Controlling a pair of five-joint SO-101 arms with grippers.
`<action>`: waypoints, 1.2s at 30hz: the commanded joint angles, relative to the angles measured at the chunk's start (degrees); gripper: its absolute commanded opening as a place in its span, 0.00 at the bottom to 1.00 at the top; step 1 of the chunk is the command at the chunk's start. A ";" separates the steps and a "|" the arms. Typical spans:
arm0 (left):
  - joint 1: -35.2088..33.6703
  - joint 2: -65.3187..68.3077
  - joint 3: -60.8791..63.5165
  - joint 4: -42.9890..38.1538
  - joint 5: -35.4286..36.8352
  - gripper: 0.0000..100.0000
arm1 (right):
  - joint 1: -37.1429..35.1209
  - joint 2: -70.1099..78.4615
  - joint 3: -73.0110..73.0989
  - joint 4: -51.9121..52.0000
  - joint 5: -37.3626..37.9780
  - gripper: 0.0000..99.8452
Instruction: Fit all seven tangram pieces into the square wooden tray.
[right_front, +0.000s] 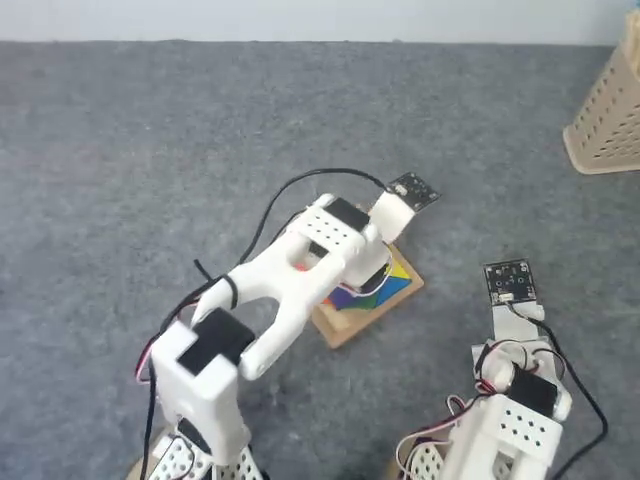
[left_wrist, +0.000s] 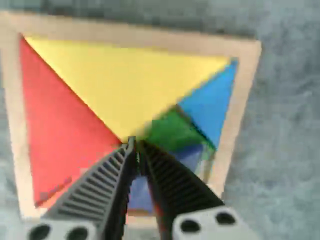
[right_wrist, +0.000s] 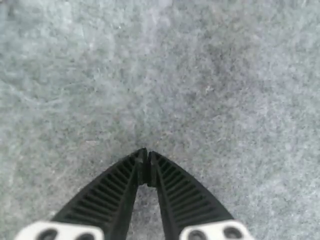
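Your left hand (left_wrist: 135, 145), closed and empty, hangs over the middle of the tray (left_wrist: 248, 95); right hand (right_wrist: 146, 155), also closed, well apart over bare bench (right_wrist: 225, 75).

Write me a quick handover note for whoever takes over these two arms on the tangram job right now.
Left hand: shut, empty, over the middle of the square wooden tray.
Right hand: shut, empty, over grey carpet, away from the tray.
Done: large yellow triangle, large red triangle, blue triangle and green piece lie in the tray.
Left: the tray part under the left hand is hidden; confirm all seven are seated flat.
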 joint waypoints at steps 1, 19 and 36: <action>-0.09 -11.43 6.81 -0.88 0.88 0.01 | 0.75 -1.27 -0.70 0.84 1.05 0.01; 0.18 -22.51 24.40 -9.85 0.62 0.01 | 0.84 -1.27 -0.70 0.84 1.05 0.01; 2.90 -28.75 24.13 -9.67 0.53 0.01 | 0.84 -1.27 -0.70 0.84 1.05 0.01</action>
